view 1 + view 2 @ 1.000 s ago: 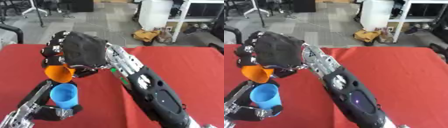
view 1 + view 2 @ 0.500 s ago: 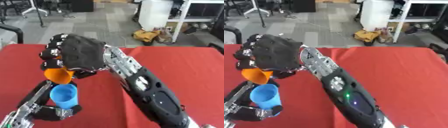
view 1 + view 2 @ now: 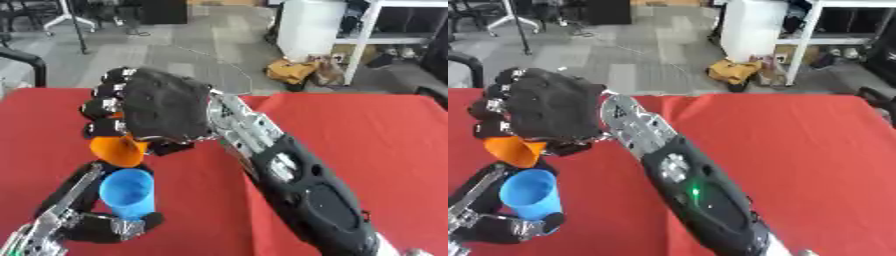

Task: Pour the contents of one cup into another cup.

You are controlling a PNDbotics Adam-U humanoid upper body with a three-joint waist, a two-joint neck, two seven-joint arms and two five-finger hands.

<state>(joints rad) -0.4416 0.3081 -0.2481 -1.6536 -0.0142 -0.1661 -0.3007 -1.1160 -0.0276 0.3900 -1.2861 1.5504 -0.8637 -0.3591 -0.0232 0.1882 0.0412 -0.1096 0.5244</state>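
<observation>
My right hand [image 3: 162, 107] grips the orange cup [image 3: 117, 150], tipped over the blue cup [image 3: 128, 192] held by my left hand [image 3: 98, 226] near the red table's [image 3: 367, 135] left edge

R hand [image 3: 162, 107] tipping orange cup [image 3: 118, 149] over blue cup [image 3: 129, 192], L hand [image 3: 96, 222] gripping it, red table [image 3: 367, 135]

The bench [image 3: 367, 130] is covered in plain red. The upper cup [image 3: 118, 150] is orange and the lower cup [image 3: 129, 192] is light blue (both unpatterned). The right hand [image 3: 162, 110] is black with silver joints; the floor [image 3: 175, 55] is grey.
</observation>
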